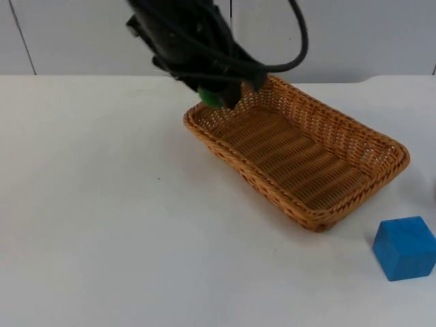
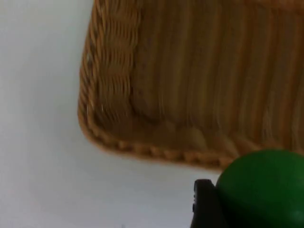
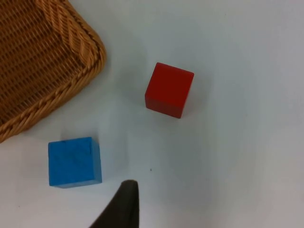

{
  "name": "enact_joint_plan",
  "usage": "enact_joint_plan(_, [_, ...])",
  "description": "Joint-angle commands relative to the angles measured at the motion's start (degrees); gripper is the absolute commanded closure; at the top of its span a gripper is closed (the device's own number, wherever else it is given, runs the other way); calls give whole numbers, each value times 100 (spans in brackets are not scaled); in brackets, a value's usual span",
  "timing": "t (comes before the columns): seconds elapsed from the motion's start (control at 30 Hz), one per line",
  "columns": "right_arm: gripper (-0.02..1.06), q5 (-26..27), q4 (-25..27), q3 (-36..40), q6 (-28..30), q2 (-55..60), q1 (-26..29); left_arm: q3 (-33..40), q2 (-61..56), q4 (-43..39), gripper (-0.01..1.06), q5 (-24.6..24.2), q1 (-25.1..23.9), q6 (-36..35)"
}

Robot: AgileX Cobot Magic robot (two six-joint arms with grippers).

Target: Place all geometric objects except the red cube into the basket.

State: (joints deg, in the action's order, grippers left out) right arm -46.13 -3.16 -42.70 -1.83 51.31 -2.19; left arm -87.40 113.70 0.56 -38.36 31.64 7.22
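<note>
My left gripper [image 1: 219, 95] hangs over the far left corner of the woven basket [image 1: 392, 146] and is shut on a green rounded object [image 1: 211, 97]. In the left wrist view the green object [image 2: 263, 190] sits against a black fingertip [image 2: 205, 206], just outside the basket's rim [image 2: 142, 151]. A blue cube [image 1: 405, 248] rests on the table right of the basket's near corner. In the right wrist view my right gripper [image 3: 124, 202] hovers above the table near the blue cube [image 3: 74, 161], with the red cube [image 3: 169, 90] farther off and the basket corner [image 3: 90, 57] beside them.
The white table [image 1: 102, 204] stretches wide to the left of and in front of the basket. The grey partition wall [image 1: 68, 34] closes off the far edge behind the left arm.
</note>
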Motion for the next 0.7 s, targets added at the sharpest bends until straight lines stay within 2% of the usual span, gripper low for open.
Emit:
enact_joint_plan(0.0, [-1, 41, 8, -45, 27, -1, 30, -821, 684, 85, 105, -171, 29, 8])
enact_joint_plan(0.03, [-1, 41, 8, -45, 27, -1, 30, -821, 684, 85, 105, -171, 29, 8])
enact_joint_plan(0.2, [-1, 51, 9, -45, 27, -1, 30, -2014, 1718, 96, 105, -435, 29, 48])
enact_joint_plan(0.47, [-1, 51, 9, -45, 27, -1, 30, -2457, 2368, 96, 103, -484, 29, 48])
enact_joint_plan(0.53, [-1, 51, 9, -45, 27, -1, 30, -2447, 2421, 139, 94, -442, 29, 48])
enact_joint_plan(0.6, [-1, 51, 9, -45, 27, -1, 30, -2439, 2449, 195, 73, -405, 29, 48])
enact_joint_plan(0.63, [-1, 51, 9, -45, 27, -1, 30, -2439, 2449, 195, 73, -405, 29, 48])
enact_joint_plan(0.67, [-1, 51, 9, -45, 27, -1, 30, -2439, 2459, 195, 63, -405, 29, 48])
